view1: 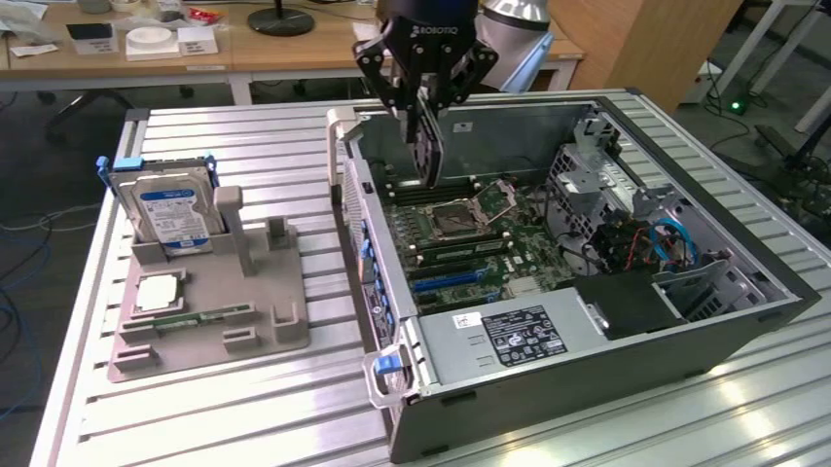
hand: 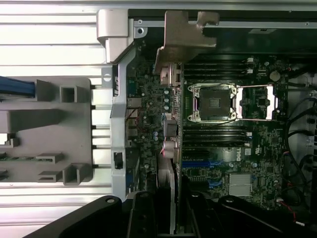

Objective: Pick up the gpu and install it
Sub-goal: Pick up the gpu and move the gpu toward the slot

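The gpu (view1: 427,146) is a thin dark card that hangs on edge, upright, from my gripper (view1: 426,95), which is shut on it. It hovers over the open computer case (view1: 727,321), above the motherboard (view1: 520,248) and near the case's rear wall. In the wrist view the gpu (hand: 171,139) appears edge-on, with its pale metal bracket (hand: 184,34) at the far end. My gripper (hand: 171,220) clamps the card between its black fingers (hand: 143,218). Blue expansion slots (hand: 203,163) lie on the board beside the card's line.
On the exterior view's left, a grey fixture (view1: 272,336) holds a silver hard drive with a blue label (view1: 175,209), a processor (view1: 156,292) and a green memory stick (view1: 195,316). The CPU socket (view1: 461,216), power supply (view1: 513,336) and drive cage with cables (view1: 649,243) crowd the case.
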Tool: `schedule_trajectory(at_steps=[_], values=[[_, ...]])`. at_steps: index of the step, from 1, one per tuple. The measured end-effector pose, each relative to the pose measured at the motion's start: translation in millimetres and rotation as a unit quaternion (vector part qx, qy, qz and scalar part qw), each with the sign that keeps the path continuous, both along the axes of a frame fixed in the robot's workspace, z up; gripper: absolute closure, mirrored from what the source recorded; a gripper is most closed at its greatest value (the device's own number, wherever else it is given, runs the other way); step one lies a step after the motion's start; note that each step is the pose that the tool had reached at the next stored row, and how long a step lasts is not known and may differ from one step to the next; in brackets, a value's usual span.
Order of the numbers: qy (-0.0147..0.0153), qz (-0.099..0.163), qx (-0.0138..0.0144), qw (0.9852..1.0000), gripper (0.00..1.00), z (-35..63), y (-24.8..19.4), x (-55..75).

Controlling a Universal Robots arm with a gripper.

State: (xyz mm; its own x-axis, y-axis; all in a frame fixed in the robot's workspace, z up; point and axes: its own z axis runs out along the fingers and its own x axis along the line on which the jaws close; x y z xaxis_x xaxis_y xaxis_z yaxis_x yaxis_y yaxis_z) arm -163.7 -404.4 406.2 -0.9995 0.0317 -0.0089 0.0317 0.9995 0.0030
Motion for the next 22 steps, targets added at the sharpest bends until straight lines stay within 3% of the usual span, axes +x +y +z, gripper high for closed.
schedule_trajectory(at_steps=[22], values=[[-0.003,0.001,0.0,1.0,0.73,-3.1,0.0,41.5]])
